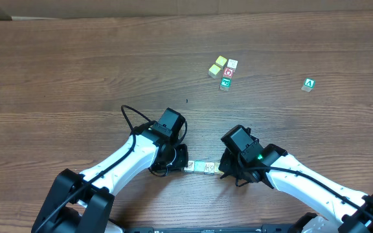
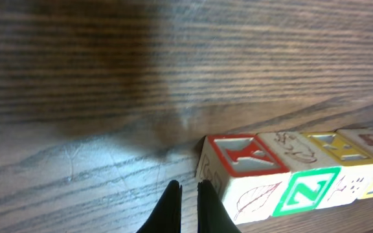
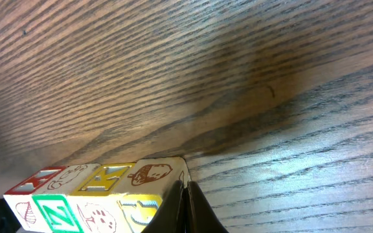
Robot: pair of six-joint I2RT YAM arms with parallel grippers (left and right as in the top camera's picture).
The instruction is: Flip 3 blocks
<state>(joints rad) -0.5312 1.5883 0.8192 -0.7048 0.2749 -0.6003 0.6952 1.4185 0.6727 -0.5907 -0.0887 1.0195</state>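
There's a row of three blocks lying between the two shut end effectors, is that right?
Not three: the right wrist view shows four blocks in the row. It does lie between the shut left end effector and right end effector.

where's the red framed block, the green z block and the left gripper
red framed block [image 2: 248,155], left wrist view, top face
green z block [image 2: 313,189], left wrist view, z-printed side
left gripper [image 2: 188,189], left wrist view, between fingertips
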